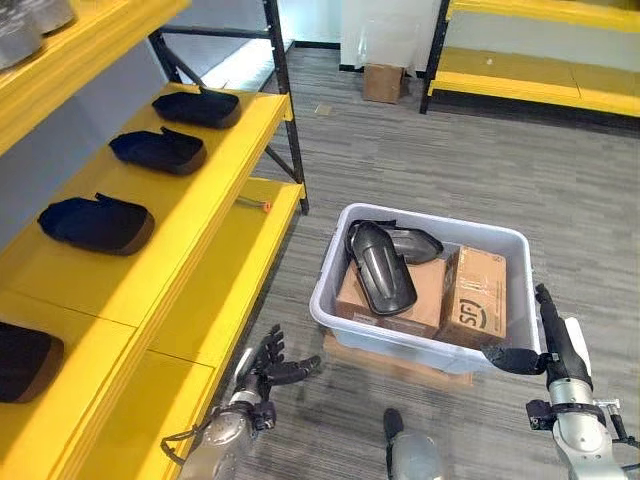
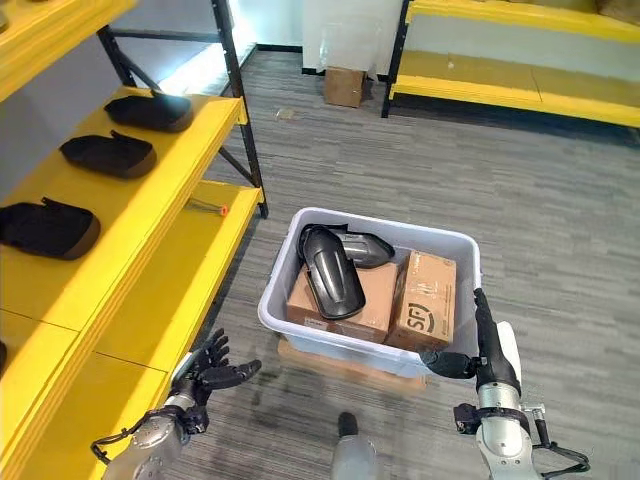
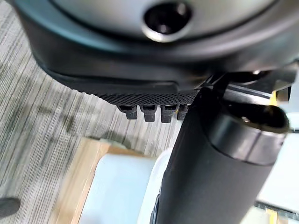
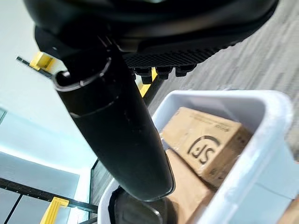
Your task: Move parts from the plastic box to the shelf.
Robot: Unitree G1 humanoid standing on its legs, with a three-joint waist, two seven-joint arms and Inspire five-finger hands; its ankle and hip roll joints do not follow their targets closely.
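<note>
**Both hands empty by the bin, plenty of ways to fumble this grab**

Nearest to the head camera are the two hands, low in the frame. Left hand hangs over the floor between the yellow shelf and the plastic box, fingers spread loosely, holding nothing. Right hand sits just beside the box's near right corner, fingers straight and pointing up, thumb sticking out toward the rim, also empty.

The parts: two black molded parts are in the box, a long glossy one lying on top of a cardboard carton and a second one tucked behind it against the far wall. Another carton stands upright next to them. Three similar black parts already sit in a row on the middle shelf level, with the edge of another one nearer the camera.

What could go wrong, my guesses:
- That top part looks smooth and curved, and it's tilted across the carton. A pinch on the narrow end might let it slide off down by the box wall.
- Right hand is really close to the rim. Reaching in from there could clip the wall and shove the whole box on its cardboard sheet.
- The two parts overlap at the far end, so lifting one may drag the other.
- Left hand is close to the lower shelf edge; swinging up could knock it.
</note>
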